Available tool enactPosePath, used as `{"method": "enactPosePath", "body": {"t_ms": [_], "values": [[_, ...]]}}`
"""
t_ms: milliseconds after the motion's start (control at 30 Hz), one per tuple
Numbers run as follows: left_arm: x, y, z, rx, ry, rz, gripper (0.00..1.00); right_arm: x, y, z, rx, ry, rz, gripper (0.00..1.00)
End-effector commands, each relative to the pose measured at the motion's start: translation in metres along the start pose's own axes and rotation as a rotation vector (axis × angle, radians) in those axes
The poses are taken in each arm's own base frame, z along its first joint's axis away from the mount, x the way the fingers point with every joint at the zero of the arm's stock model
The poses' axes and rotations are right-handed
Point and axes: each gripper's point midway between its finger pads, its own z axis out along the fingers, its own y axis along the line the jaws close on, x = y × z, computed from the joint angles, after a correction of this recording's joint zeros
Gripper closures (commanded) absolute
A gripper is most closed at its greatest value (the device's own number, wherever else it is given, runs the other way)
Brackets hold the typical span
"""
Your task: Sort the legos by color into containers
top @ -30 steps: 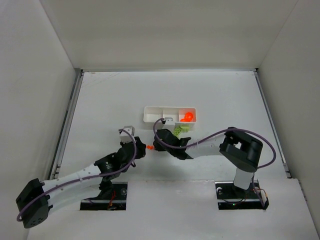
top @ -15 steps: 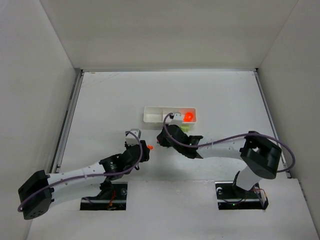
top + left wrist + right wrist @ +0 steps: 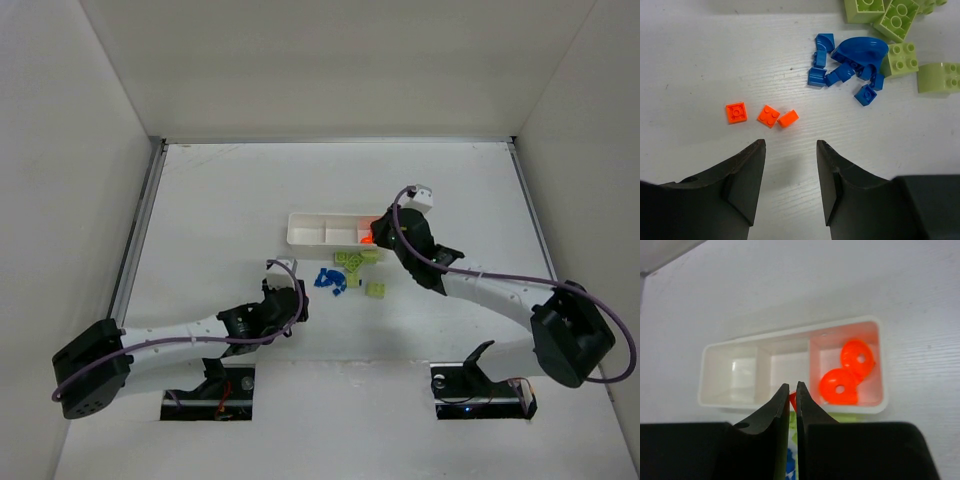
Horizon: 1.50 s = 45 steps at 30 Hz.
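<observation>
Tray (image 3: 732,377) lay crosswise at mid-counter, three compartments. The right one held two round orange-red pieces (image 3: 840,387), each with a centre hole and overlapping one another; left and middle compartments showed only white floor. Right claw (image 3: 792,386) sat at the tray's near rim, in line with the right compartment, fingers drawn almost together and clamped on a small orange-red brick (image 3: 792,401), only a sliver of it visible between the tips. Height over the rim could not be judged. Just near of the tray, loose on the counter (image 3: 700,60): lime-green bricks (image 3: 900,59), then a tight cluster of blue bricks (image 3: 855,52) beside them, one piece domed. Nearer still and set apart, three orange-red bricks on the counter (image 3: 769,115) in a short row, two of them touching. Left claw (image 3: 790,147) was just near of that row, fingers apart, nothing between them. White counter ran from the tray's far rim to the back wall (image 3: 330,60), and to the side walls (image 3: 60,200) on either hand. Both arms reached in from the near edge.
</observation>
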Motion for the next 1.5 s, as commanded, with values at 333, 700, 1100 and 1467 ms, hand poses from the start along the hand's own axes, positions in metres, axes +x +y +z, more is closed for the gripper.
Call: {"method": "enactPosePath", "body": {"t_ms": [333,700,1100,1467], "values": [[-0.023,-0.017,0.01,-0.016,-0.062,0.022,0.6,-0.016,-0.02,0.033,0.034,-0.04,-0.068,0.56],[-0.022,-0.016,0.027,-0.077,-0.052,0.078,0.64,-0.007,-0.008,-0.001,-0.054,-0.042,-0.094,0.57],[-0.018,-0.006,0.035,-0.146,-0.042,0.097,0.69,0.002,-0.019,-0.023,-0.072,-0.042,-0.094,0.57],[-0.011,-0.009,0.04,-0.152,-0.02,0.121,0.79,0.004,-0.022,-0.026,-0.077,-0.041,-0.084,0.57]]}}
